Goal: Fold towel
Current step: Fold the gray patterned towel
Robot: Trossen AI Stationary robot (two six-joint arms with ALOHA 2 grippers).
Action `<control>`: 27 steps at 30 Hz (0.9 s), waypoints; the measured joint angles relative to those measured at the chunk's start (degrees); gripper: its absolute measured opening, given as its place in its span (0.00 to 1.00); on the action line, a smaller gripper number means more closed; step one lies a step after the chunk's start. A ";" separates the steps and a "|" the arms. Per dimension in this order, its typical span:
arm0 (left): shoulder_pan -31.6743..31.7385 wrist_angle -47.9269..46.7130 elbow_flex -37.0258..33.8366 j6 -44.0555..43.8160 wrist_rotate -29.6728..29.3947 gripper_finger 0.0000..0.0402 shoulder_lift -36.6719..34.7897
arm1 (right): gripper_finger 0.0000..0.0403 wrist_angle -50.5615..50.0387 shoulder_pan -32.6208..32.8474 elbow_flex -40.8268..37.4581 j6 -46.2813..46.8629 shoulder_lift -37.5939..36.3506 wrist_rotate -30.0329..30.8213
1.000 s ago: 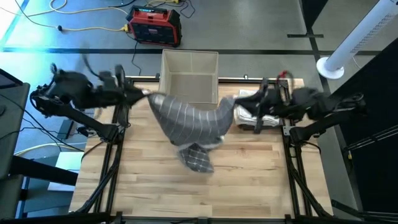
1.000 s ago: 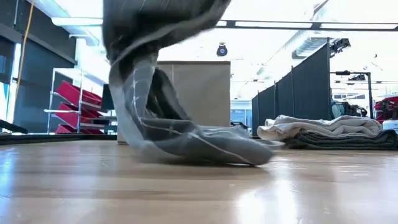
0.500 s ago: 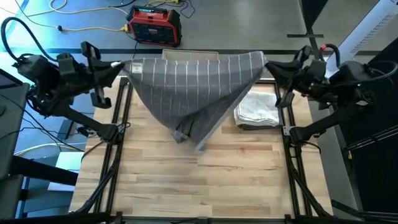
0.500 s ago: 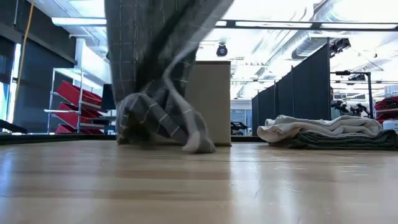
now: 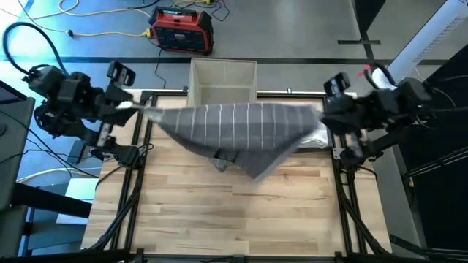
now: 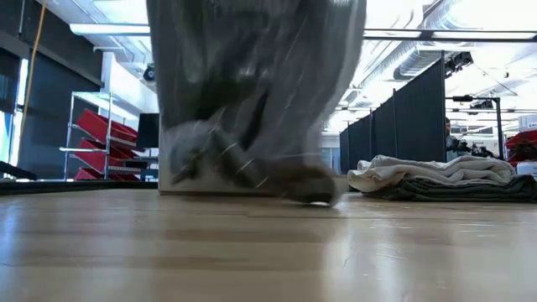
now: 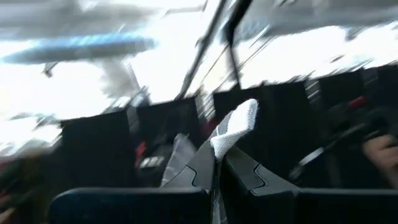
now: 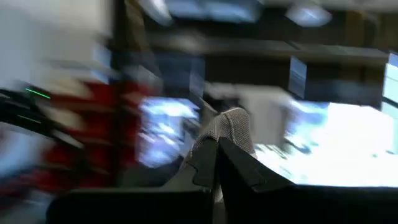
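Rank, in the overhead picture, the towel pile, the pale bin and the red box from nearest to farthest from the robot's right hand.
From the right hand, which grips a corner of the striped towel:
1. Towel pile, just beside it on the table's right side.
2. Pale bin, at the table's far edge, middle.
3. Red box, on the floor beyond the table.

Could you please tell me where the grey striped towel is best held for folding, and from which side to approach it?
By its two top corners, each from its own outer side. The grey striped towel hangs spread between the left gripper and the right gripper, each pinching a corner, so its upper edge runs straight. Its lower part droops to a point just above the wooden table.
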 joint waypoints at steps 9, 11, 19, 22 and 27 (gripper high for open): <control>-2.98 11.17 -0.02 0.76 5.34 0.00 3.70 | 0.00 6.06 8.77 0.47 -8.95 0.06 -2.45; -3.78 13.05 -0.02 0.76 7.03 0.00 4.05 | 0.00 6.81 10.53 0.57 -10.96 0.05 -2.43; -5.87 11.68 -0.01 1.54 6.40 0.00 4.55 | 0.00 6.23 14.16 0.57 -15.39 0.03 2.50; -5.86 7.55 0.02 0.89 5.65 0.00 4.38 | 0.00 3.68 14.21 0.57 -15.30 0.01 2.94; -5.86 -3.69 0.00 -0.73 6.68 0.00 4.51 | 0.00 -0.50 14.23 0.57 -15.04 0.29 2.13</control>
